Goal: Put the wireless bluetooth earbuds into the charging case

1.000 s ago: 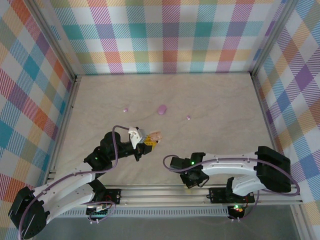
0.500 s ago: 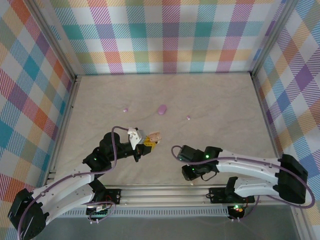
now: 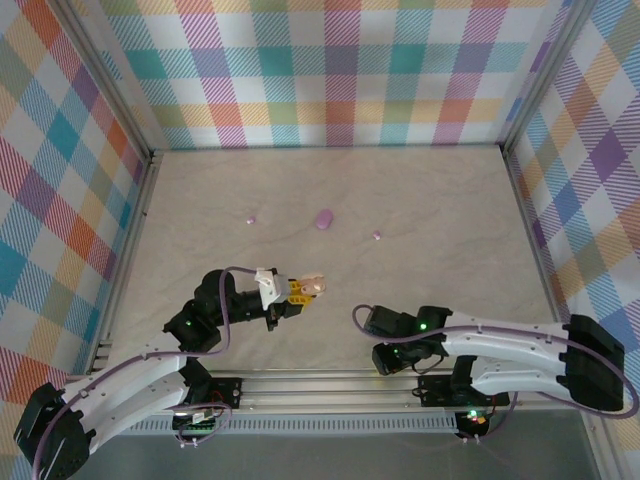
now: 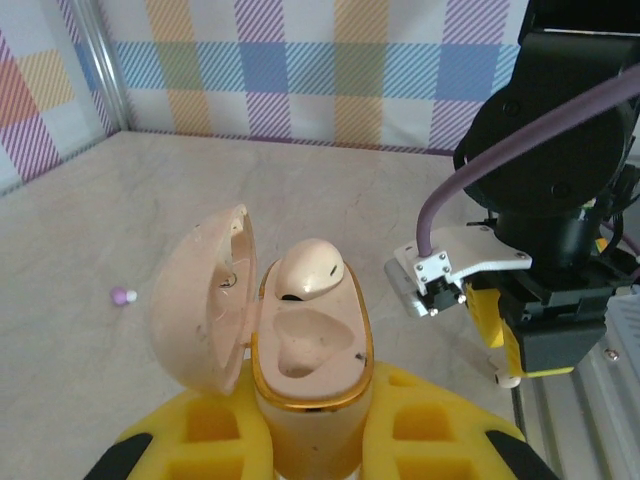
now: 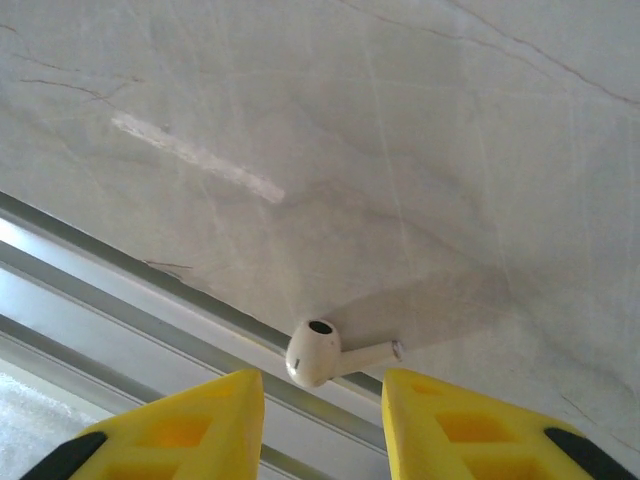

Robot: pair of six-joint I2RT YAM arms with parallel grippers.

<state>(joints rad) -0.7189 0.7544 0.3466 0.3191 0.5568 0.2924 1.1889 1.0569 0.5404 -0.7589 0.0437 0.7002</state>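
Observation:
My left gripper (image 4: 310, 420) is shut on the cream charging case (image 4: 305, 350), which stands upright between the yellow fingers with its lid swung open to the left. One cream earbud (image 4: 308, 268) sits in the far slot and the near slot is bare. From above, the case (image 3: 313, 287) is at the table's middle front. My right gripper (image 5: 322, 385) is open, pointing down at the table's front edge (image 3: 385, 362). A white earbud (image 5: 318, 352) lies loose on the table just beyond its fingertips, against the metal rail.
A purple case (image 3: 323, 219) lies mid-table with one small purple bud (image 3: 250, 218) to its left and another (image 3: 377, 235) to its right. The aluminium rail (image 5: 120, 300) runs along the front edge. Checked walls enclose the table. The right arm (image 4: 560, 200) hangs close beside the held case.
The right gripper has barely moved and is still by the front rail. The left gripper, still holding the case, has shifted slightly nearer.

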